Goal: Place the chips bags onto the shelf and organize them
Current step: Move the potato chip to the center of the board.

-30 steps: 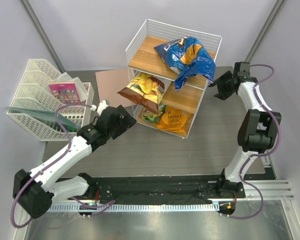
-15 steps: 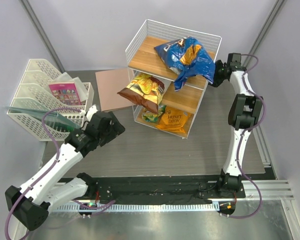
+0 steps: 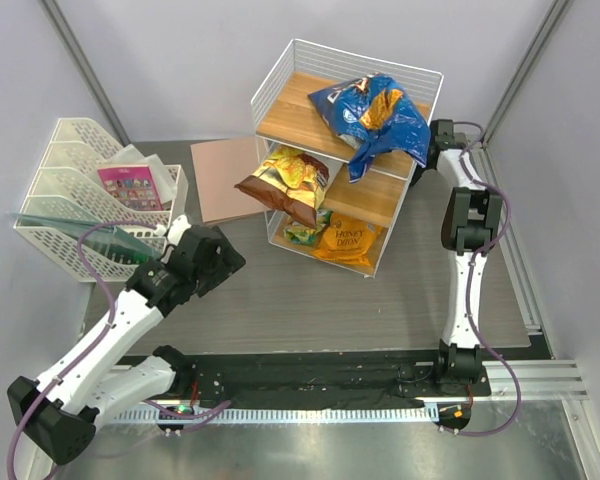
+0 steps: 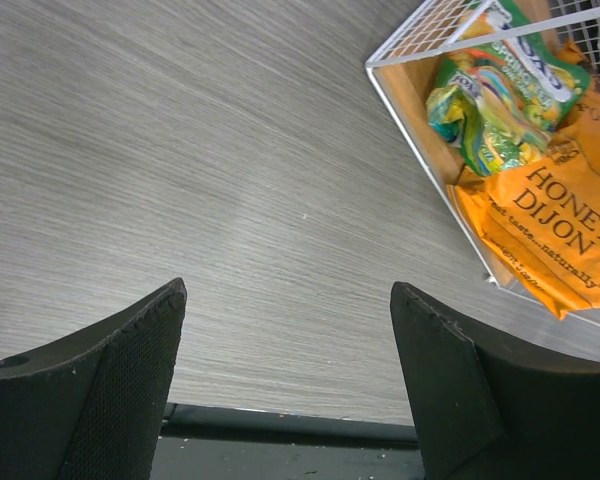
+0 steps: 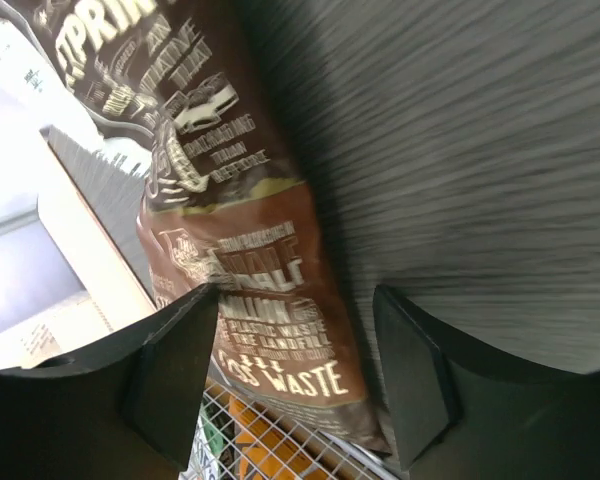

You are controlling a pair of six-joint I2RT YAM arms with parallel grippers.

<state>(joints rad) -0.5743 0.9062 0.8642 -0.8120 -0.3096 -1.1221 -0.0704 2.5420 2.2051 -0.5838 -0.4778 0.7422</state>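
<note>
White wire and light wood made up the shelf (image 3: 288,108), which stood at the far middle of the table (image 3: 380,300). On its top board lay the blue Doritos bag (image 3: 375,115), and your right gripper (image 5: 295,295) sat just beside that bag's right edge. On the bottom board the orange Honey Dijon bag (image 4: 550,230) lay right of the small green-yellow bag (image 4: 490,95). In your right wrist view a dark brown bag (image 5: 240,200) ran between the parted fingers; whether they pinched it, you could not tell. Your left gripper (image 4: 288,295) hung wide and empty over bare table, near and left of the shelf, well apart from every bag.
</note>
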